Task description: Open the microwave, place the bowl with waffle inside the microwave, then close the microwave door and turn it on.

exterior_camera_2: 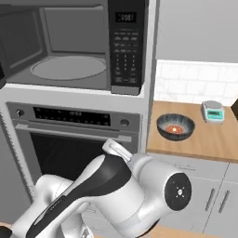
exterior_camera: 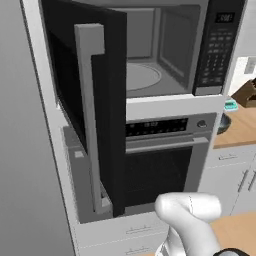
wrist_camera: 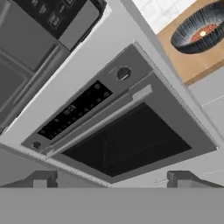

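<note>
Right base view gives me the microwave (exterior_camera_2: 69,46) with its grey cavity exposed and the round turntable (exterior_camera_2: 69,68) bare. Its keypad (exterior_camera_2: 125,51) sits along the cavity's right edge. From the left base view I see the microwave door (exterior_camera: 85,105) swung wide to the microwave's left, its vertical bar handle (exterior_camera: 92,115) facing me.

Below the microwave is the silver oven (exterior_camera_2: 76,135), door shut. To the microwave's right and lower down, on the wooden counter (exterior_camera_2: 204,144), rests the bowl (exterior_camera_2: 175,127) with the waffle (exterior_camera_2: 175,129) inside it — a small scale (exterior_camera_2: 213,111) stands just beyond.

Hand view shows my gripper (wrist_camera: 112,181) aimed at the oven front, apart from everything — fingertips (wrist_camera: 40,180) spread wide, nothing between them.
</note>
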